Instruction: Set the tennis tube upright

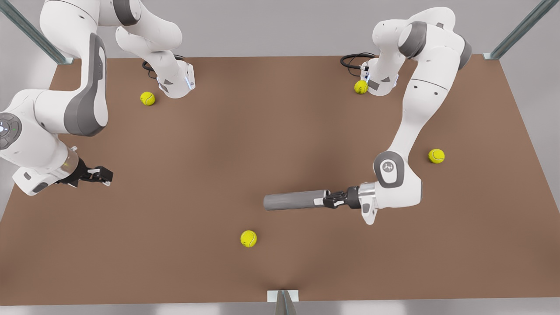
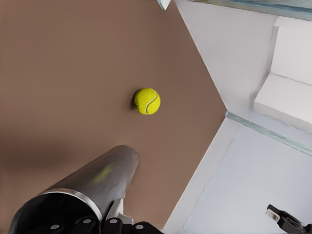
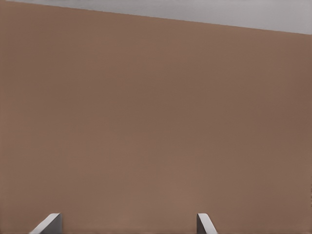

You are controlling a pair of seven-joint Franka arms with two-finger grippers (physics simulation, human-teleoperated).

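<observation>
Held on its side above the brown bench (image 1: 280, 131): the tennis tube (image 1: 295, 201), a slim dark-grey cylinder, a little to the front view's right of the middle and towards the near edge. Long axis running across the front view, silvery rim at the end towards the front view's right. Clamped at that rim end by the left gripper (image 1: 327, 200), fingers closed on the tennis tube, arm reaching in from the front view's right. From the left wrist view, the tube (image 2: 92, 187) seen lengthwise, hollow mouth and bright rim close to the camera, one pale finger (image 2: 115, 209) pressed to its outer wall.

Beyond the tube's far end in that same view, a tennis ball (image 2: 146, 101) resting on the bench, apart from the tube (a faint yellow-green reflection on the tube's shiny wall). In the front view, that ball (image 1: 248, 238) near the front edge, below the tube's closed end. Three other tennis balls spread around: one (image 1: 147, 98) near the base of the arm on the front view's left, one (image 1: 361, 87) touching or just beside the base of the other arm, one (image 1: 436, 155) well in from the bench's edge on the front view's right.

Waiting at the front view's left edge: the right gripper (image 1: 106, 176), well apart from the tube, above bare bench. In the right wrist view, two pale fingertips (image 3: 48, 224) set wide apart, nothing between them.
</observation>
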